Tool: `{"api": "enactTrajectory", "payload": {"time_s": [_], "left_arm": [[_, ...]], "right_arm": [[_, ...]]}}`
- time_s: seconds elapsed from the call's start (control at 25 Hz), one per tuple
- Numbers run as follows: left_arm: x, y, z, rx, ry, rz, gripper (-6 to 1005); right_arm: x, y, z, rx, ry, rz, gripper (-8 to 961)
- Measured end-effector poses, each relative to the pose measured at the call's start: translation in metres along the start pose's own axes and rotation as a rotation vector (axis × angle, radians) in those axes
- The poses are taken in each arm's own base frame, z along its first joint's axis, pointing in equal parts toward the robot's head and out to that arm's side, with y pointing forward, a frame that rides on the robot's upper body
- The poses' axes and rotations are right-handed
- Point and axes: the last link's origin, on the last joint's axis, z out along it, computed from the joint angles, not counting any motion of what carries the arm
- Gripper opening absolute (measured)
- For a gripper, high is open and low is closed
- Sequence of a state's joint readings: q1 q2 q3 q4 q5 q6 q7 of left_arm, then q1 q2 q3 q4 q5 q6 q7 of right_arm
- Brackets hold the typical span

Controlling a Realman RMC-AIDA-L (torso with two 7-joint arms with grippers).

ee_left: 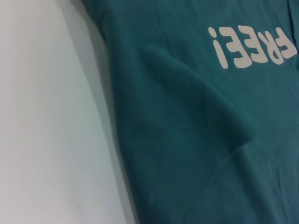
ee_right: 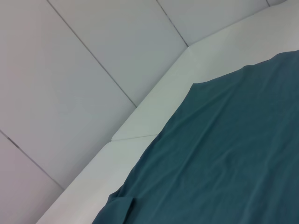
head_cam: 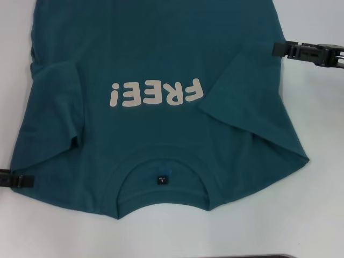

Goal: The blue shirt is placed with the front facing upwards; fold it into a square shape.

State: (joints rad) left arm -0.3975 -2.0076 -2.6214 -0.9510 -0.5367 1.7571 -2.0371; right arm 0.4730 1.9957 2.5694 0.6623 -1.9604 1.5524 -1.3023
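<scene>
Dark teal-blue cotton T-shirt (head_cam: 161, 70) is spread print-up on the white table (head_cam: 322, 215), collar nearest the robot, both sleeves folded inward. Left gripper (head_cam: 16, 180) sits at the shirt's left edge, right gripper (head_cam: 306, 52) at its right edge; finger state cannot be told. Far hem is cut off.

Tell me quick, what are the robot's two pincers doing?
Left pincer: beside the blue shirt, open or shut cannot be told.
Right pincer: at the shirt's edge, cannot be told.
</scene>
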Motion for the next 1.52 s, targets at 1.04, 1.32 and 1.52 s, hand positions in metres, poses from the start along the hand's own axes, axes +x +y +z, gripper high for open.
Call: {"api": "enactTrajectory", "payload": {"time_s": [1.04, 1.32, 1.52], "left_arm": [[0.021, 0.023, 0.014, -0.088, -0.029, 0.086, 907], [0.027, 0.028, 0.018, -0.098, -0.033, 0.108, 907], [0.026, 0.024, 0.016, -0.075, -0.034, 0.100, 907]], "right_arm": [[0.001, -0.001, -0.003, 0.002, -0.008, 0.005, 748], [0.001, -0.001, -0.004, 0.003, -0.008, 0.006, 748], [0.001, -0.001, -0.004, 0.004, -0.008, 0.007, 749]]}}
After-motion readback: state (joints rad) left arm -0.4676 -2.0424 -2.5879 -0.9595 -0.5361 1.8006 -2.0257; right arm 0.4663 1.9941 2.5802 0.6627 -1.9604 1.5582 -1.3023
